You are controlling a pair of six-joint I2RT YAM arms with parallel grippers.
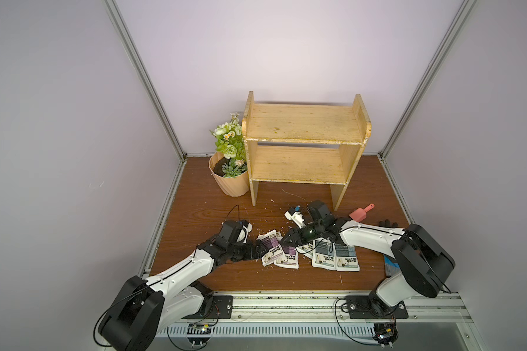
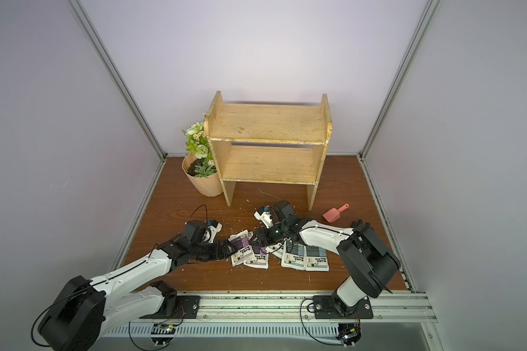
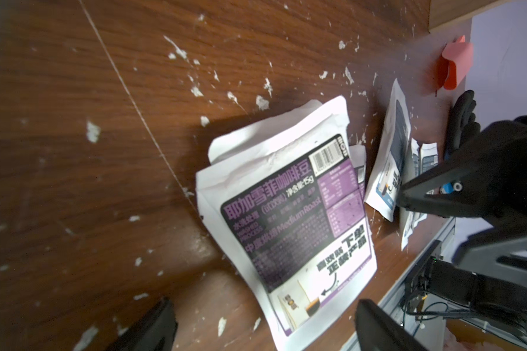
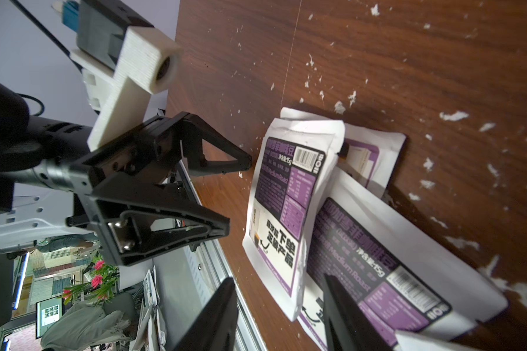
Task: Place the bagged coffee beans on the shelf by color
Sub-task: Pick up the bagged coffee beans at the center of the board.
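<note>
White coffee pouches (image 1: 270, 246), purple or grey-blue

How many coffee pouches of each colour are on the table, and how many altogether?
Purple pouches: 3
Grey-blue pouches: 3
Total: 6

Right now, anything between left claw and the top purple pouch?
Nothing visible. The open left claw sits beside the flat white pouch with purple blocks, only bare brown wooden tabletop in the gap. The right claw hovers on its other side.
</note>
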